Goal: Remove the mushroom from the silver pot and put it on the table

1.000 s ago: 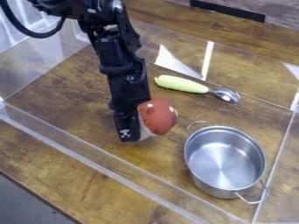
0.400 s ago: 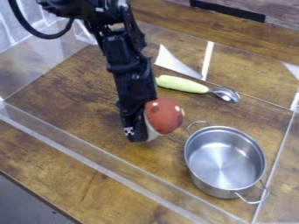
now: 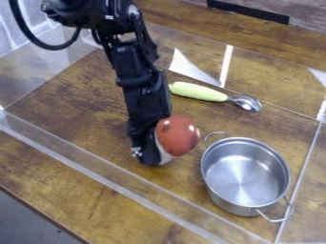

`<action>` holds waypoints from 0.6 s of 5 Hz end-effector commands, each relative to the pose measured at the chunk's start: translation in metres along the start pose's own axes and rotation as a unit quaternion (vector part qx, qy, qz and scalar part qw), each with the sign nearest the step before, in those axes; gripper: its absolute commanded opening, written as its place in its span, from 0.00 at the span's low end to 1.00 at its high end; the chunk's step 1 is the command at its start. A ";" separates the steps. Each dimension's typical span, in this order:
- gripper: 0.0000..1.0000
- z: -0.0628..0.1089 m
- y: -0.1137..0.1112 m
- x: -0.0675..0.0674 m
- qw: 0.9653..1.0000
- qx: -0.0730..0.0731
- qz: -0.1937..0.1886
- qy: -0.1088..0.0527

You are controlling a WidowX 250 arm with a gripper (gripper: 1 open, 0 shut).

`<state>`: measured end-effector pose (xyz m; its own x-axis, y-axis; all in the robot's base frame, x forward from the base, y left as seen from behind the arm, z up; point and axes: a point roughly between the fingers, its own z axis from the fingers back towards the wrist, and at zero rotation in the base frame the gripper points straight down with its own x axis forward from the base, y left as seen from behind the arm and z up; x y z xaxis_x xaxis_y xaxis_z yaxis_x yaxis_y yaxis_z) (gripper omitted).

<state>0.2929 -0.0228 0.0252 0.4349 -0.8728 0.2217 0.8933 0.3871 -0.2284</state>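
Wooden table (image 3: 76, 105) inside acrylic walls is carrying everything. Gripper (image 3: 155, 148) is clamping the mushroom (image 3: 177, 135) just left of the silver pot (image 3: 245, 174), low over the planks. Spoon (image 3: 214, 93) is lying behind the pot.

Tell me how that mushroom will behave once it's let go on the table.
The mushroom has a rounded, glossy cap, so it may roll or tip, possibly toward the silver pot close beside it. It looks like a light toy, so the shut tool could easily nudge it when opening.
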 end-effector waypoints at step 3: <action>0.00 0.027 -0.003 0.011 0.999 0.035 -0.016 -0.011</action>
<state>0.2909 -0.0266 0.0351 0.4304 -0.8744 0.2238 0.8962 0.3843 -0.2218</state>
